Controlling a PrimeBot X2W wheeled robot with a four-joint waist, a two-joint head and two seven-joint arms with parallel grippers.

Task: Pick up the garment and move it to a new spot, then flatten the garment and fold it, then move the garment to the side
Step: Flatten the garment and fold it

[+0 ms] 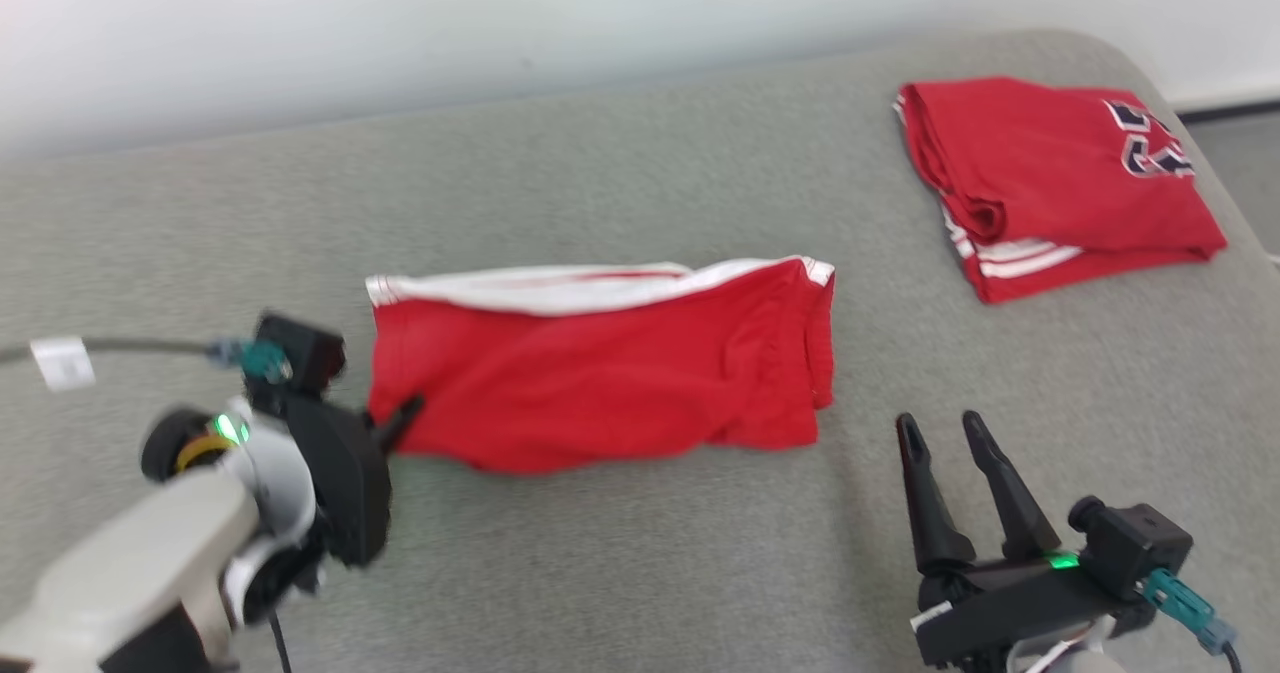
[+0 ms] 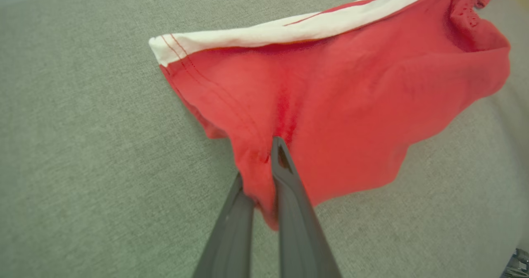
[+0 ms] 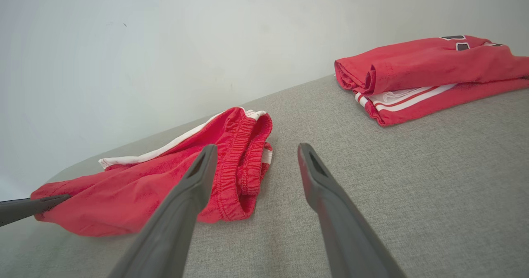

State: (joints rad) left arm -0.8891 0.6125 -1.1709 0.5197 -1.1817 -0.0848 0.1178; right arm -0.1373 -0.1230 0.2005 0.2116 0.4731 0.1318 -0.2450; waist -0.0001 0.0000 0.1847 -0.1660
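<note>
On the grey cushion [image 1: 640, 573] the garment [image 1: 600, 373] lies crosswise, left gripper [image 1: 408, 413] pinching its left end, right gripper [image 1: 938, 421] spread wide.

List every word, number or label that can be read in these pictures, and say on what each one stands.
Folded red fabric jersey: dark digits with white outline, cut off by the fold and blurred; cannot be read with certainty.
White paper tag on the grey cable: too blurred to read.
Red fabric shorts with a white stripe: no text to be seen.
</note>
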